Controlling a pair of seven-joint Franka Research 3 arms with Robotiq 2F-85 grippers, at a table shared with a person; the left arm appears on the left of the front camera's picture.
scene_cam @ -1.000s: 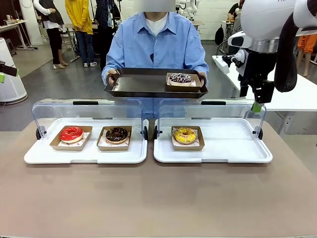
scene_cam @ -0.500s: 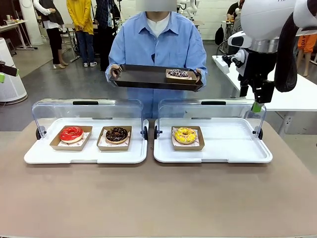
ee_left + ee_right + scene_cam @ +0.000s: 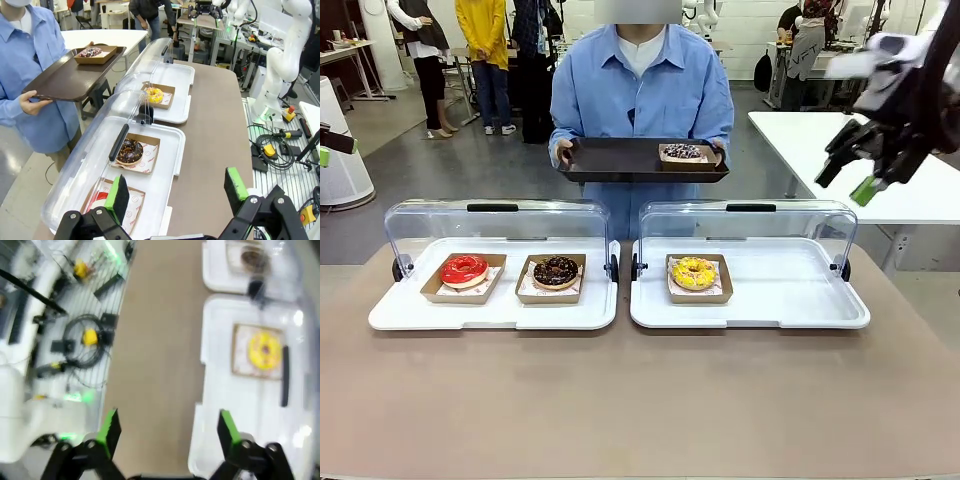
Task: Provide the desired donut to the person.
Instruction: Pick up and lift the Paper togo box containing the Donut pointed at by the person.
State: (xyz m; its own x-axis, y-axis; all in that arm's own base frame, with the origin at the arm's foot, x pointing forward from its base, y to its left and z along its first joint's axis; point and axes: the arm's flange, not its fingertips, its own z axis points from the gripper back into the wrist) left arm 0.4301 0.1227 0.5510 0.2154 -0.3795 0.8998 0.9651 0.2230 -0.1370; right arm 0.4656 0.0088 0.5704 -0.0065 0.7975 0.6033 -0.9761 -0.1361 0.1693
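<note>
On the brown counter (image 3: 640, 410) two white trays sit side by side, each with its clear lid tipped open at the back. The left tray (image 3: 380, 318) holds a red donut (image 3: 464, 269) and a chocolate donut (image 3: 556, 270), each in its own cardboard box. The right tray (image 3: 790, 300) holds a yellow donut (image 3: 694, 272) in a box near its left end. The left jaws stand open with nothing between their green pads (image 3: 120, 197), above the end of the left tray. The right jaws, blurred, are open and empty too, raised beyond the right tray's far corner. Past the counter stands the person (image 3: 640, 90), both hands holding a dark tray (image 3: 620, 160) level at chest height. The sprinkled donut (image 3: 682, 152) sits in a box at that tray's right end.
</note>
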